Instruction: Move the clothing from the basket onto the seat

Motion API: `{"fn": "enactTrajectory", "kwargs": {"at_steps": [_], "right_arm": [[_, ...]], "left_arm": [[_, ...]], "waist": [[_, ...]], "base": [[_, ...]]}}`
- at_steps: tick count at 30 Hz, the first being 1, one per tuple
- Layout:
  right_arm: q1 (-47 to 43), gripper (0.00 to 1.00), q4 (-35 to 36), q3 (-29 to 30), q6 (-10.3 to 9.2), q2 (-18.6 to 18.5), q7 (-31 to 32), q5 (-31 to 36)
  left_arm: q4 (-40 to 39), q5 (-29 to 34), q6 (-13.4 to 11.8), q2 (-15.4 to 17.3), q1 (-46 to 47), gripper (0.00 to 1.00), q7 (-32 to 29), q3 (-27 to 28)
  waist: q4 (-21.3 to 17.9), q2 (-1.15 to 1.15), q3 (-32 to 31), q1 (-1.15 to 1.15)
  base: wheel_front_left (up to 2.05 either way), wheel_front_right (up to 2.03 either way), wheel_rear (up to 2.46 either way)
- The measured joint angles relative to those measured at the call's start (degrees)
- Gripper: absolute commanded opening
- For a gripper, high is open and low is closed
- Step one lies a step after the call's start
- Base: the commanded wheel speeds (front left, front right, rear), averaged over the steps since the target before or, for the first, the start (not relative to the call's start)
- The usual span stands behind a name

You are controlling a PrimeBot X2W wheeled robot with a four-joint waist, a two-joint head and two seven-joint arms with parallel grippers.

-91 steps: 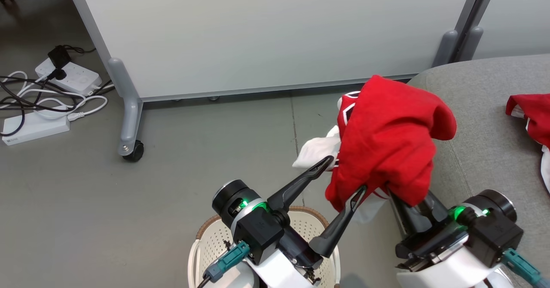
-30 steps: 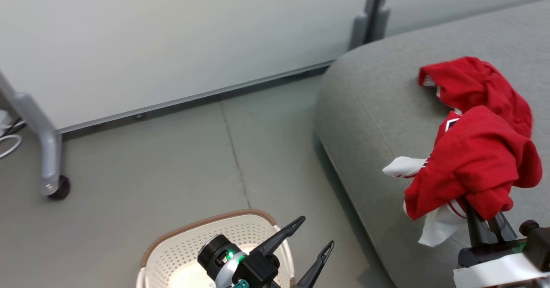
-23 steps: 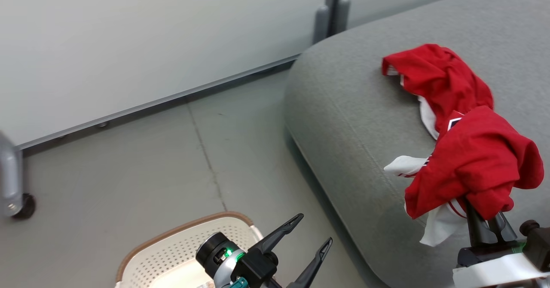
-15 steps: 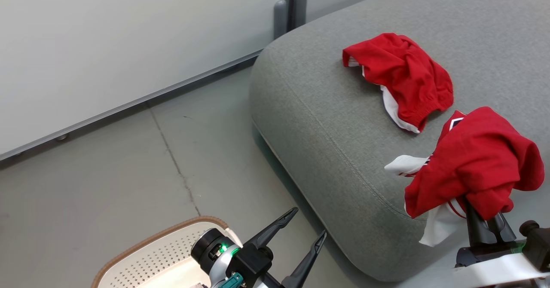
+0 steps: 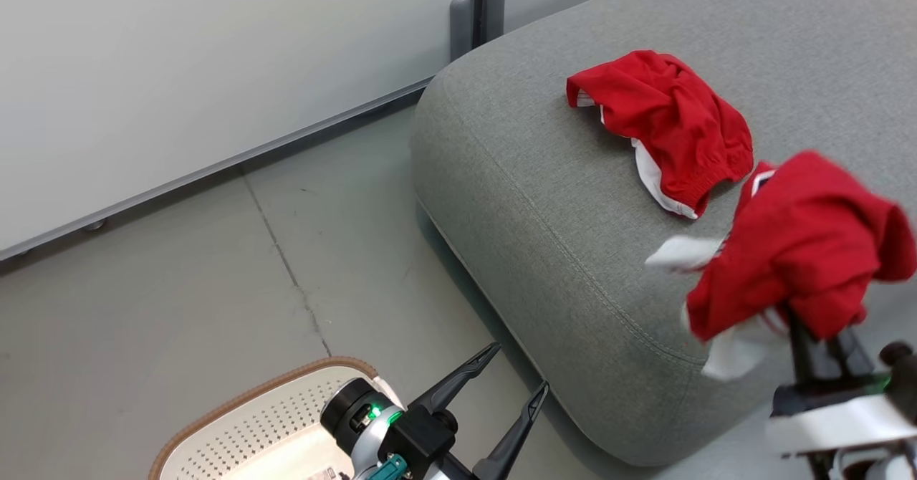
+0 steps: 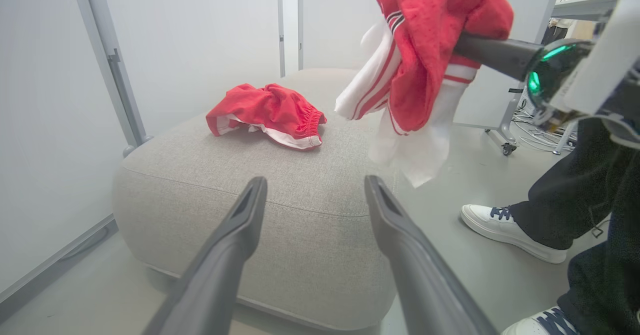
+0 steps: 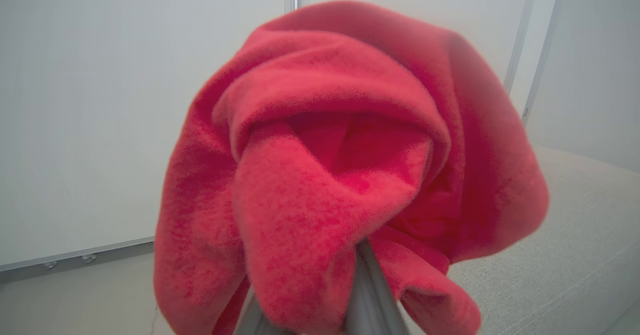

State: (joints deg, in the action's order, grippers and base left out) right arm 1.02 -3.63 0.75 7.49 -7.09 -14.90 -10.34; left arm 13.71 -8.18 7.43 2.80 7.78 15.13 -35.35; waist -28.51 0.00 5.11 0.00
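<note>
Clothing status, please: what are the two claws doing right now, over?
Right gripper shut on red garment, raised at seat edge. Left gripper open, empty, near basket. Second garment on seat. Person's shoe beside seat.

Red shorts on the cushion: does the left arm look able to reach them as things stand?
Probably yes. The left gripper is open and empty, and nothing stands between it and the shorts on the cushion; the garment in the right gripper hangs off to one side.

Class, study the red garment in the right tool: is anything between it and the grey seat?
Nothing visible does. The held garment hangs from the right tool above a bare near corner of the seat; the other red garment lies farther back, apart.
</note>
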Motion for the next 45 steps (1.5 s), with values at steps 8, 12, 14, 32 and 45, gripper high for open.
{"fn": "enactTrajectory", "kwargs": {"at_steps": [8,12,14,32,45], "right_arm": [[11.1,0.0,0.9,3.5,0.0,-4.8,0.0,-0.9],[19.5,0.0,-0.1,4.8,0.0,-7.7,0.0,-2.4],[24.0,0.0,-1.3,5.7,0.0,-9.1,0.0,-2.9],[54.2,0.0,-28.2,15.3,-0.01,-19.5,0.0,-6.2],[62.8,0.0,-49.6,14.1,0.0,-22.9,0.0,-3.2]], "left_arm": [[-0.2,1.4,0.0,0.1,2.1,1.0,0.0,-1.1],[-0.2,2.1,0.0,1.6,3.9,1.0,0.0,-1.9],[-0.2,2.2,0.0,2.6,5.0,1.0,0.0,-2.6],[-0.7,3.2,0.0,7.5,12.7,1.0,0.0,-5.8],[-1.8,4.2,0.0,7.8,14.5,1.0,0.0,-6.7]], "waist": [[1.6,0.0,3.5,0.0],[2.5,0.0,6.8,0.0],[2.9,0.0,8.8,0.0],[8.7,0.0,23.5,0.0],[13.7,0.0,29.9,0.0]], "base": [[0.0,0.0,0.0],[0.0,0.0,0.0],[0.0,0.0,0.0],[0.0,0.0,0.0],[0.0,0.0,0.0]]}}
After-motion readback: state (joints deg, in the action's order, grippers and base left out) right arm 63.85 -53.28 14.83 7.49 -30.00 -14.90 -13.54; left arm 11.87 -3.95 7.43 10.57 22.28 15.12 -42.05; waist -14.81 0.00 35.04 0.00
